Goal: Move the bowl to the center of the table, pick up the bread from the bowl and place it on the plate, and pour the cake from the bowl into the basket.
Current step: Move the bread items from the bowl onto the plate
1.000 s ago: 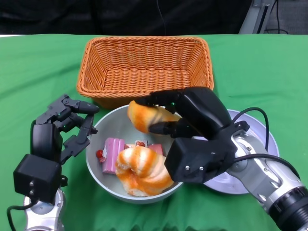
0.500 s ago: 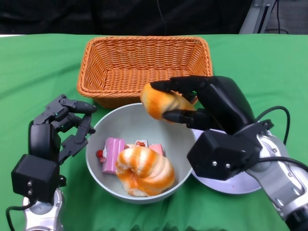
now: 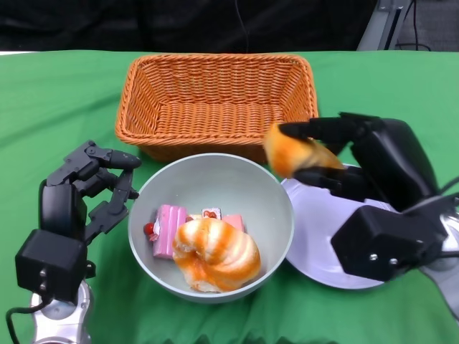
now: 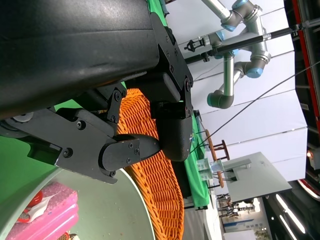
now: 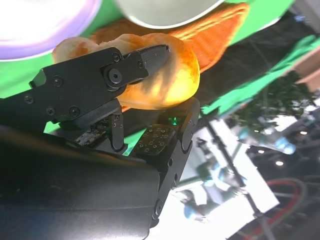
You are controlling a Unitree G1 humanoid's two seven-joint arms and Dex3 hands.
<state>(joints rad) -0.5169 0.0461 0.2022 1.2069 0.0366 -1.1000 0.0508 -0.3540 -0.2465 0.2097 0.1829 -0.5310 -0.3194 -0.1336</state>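
Because the bread (image 3: pixel 292 154) looks soft and light, my right hand (image 3: pixel 373 190) pinches it gently across its middle, my left hand (image 3: pixel 79 197) empty, fingers closed.

A green-covered tabletop (image 3: pixel 57 93) is carrying a grey bowl (image 3: pixel 265 193); a wicker basket (image 3: pixel 215 100) is sitting just behind the bowl, and a lilac plate (image 3: pixel 315 229) is lying just to its right.

Head view looks down; both wrist views closely share the basket (image 3: pixel 215 100).
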